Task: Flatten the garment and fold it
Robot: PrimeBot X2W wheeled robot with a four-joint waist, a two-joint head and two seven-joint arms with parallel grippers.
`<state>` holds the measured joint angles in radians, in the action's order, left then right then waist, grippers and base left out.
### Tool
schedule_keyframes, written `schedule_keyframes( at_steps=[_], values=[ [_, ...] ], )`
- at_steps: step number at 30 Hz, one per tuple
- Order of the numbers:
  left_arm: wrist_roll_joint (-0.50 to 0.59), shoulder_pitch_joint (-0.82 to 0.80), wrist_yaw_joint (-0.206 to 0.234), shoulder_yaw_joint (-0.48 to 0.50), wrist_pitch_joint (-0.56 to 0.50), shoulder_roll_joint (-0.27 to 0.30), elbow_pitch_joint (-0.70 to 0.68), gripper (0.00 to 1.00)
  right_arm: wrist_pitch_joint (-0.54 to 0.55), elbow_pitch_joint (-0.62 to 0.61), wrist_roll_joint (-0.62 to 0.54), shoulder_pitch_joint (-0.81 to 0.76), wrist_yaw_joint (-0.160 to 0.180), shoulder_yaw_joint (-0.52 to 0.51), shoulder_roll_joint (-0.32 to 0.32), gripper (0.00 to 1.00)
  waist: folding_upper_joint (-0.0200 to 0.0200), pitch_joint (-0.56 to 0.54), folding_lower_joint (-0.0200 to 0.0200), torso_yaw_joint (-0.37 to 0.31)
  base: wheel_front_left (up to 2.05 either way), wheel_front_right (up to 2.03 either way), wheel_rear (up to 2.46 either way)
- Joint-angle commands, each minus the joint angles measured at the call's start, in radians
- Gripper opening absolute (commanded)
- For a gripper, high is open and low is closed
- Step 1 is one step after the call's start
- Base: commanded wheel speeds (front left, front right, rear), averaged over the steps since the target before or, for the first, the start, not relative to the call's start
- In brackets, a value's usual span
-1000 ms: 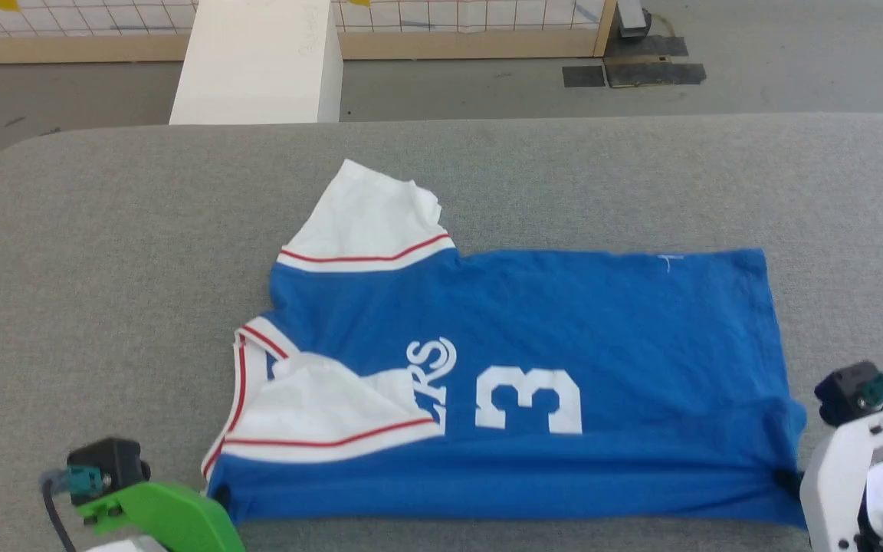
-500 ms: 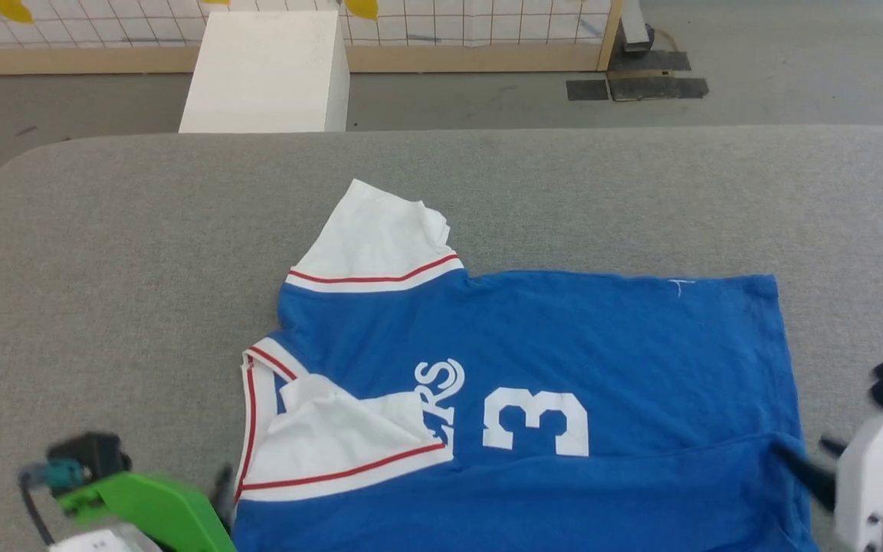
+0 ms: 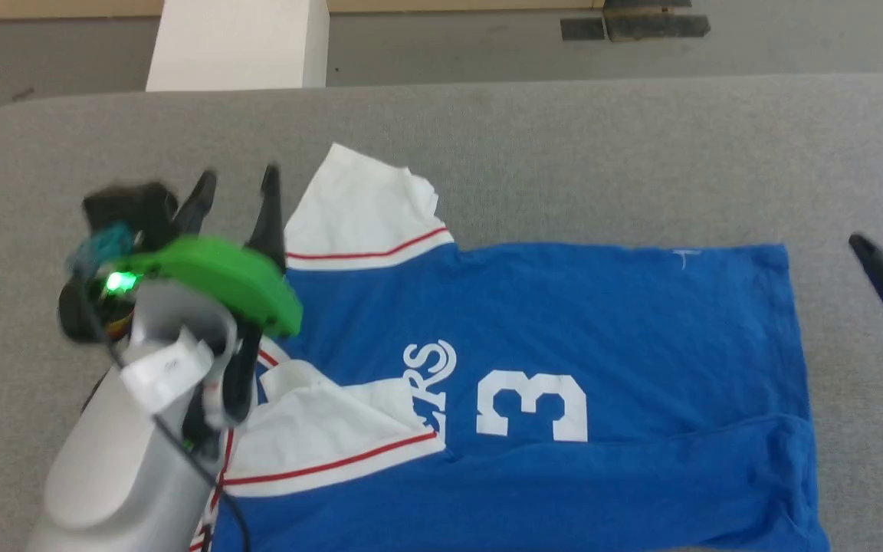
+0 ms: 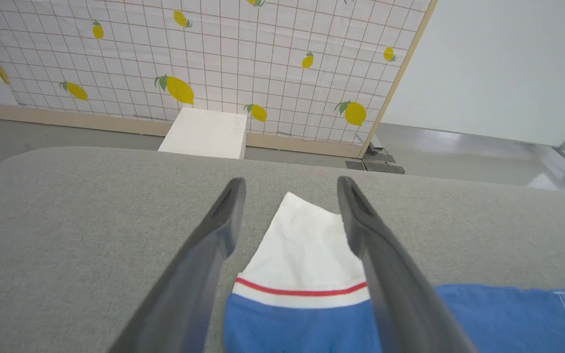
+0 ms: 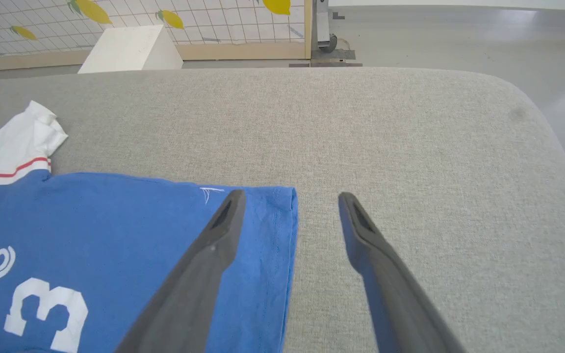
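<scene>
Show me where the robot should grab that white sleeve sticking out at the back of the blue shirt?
Probably the far cuff edge of the sleeve, pinched from the robot's left. The sleeve lies flat and sticks out past the blue body, so that edge sits free on the grey table with nothing on top. The left gripper is open and close by on that side.

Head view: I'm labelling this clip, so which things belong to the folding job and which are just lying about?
Belongs to the job:
- garment, lying on the grey table
- left gripper, open
- right gripper, open

Just lying about:
- white block on the floor
- dark floor mats
- lemon-print panel
</scene>
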<state>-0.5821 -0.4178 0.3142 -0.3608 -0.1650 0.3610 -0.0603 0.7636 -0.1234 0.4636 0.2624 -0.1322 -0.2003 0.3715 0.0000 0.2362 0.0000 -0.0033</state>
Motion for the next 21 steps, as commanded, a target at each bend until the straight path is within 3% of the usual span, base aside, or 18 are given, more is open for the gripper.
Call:
schedule_keyframes(
  at_steps=[1, 5, 10, 17, 21],
  values=[
    [0.010, -0.063, -0.019, -0.011, 0.015, -0.020, 0.049, 1.00, -0.004, 0.010, -0.001, 0.033, 0.002, 0.007, 0.012, 1.00, 0.0000, 0.080, 0.0000, -0.002, 0.00, 0.00, 0.00],
    [0.015, -0.228, -0.066, -0.039, 0.023, -0.073, 0.227, 1.00, -0.005, 0.022, 0.014, 0.082, 0.002, 0.028, 0.044, 1.00, 0.0000, 0.160, 0.0000, 0.001, 0.00, 0.00, 0.00],
    [0.005, -0.436, -0.093, -0.066, -0.081, -0.120, 0.455, 1.00, -0.018, 0.018, 0.040, 0.109, 0.002, 0.051, 0.072, 1.00, 0.0000, 0.245, 0.0000, -0.007, 0.00, 0.00, 0.00],
    [-0.012, -0.646, -0.099, -0.120, -0.399, -0.126, 0.673, 1.00, -0.041, 0.001, 0.067, 0.118, 0.002, 0.072, 0.100, 1.00, 0.0000, 0.311, 0.0000, -0.030, 0.00, 0.00, 0.00],
    [-0.013, -0.701, -0.070, -0.152, -0.609, -0.107, 0.736, 1.00, -0.056, -0.016, 0.075, 0.124, 0.002, 0.090, 0.104, 1.00, 0.0000, 0.327, 0.0000, -0.047, 0.00, 0.00, 0.00]
  ],
)
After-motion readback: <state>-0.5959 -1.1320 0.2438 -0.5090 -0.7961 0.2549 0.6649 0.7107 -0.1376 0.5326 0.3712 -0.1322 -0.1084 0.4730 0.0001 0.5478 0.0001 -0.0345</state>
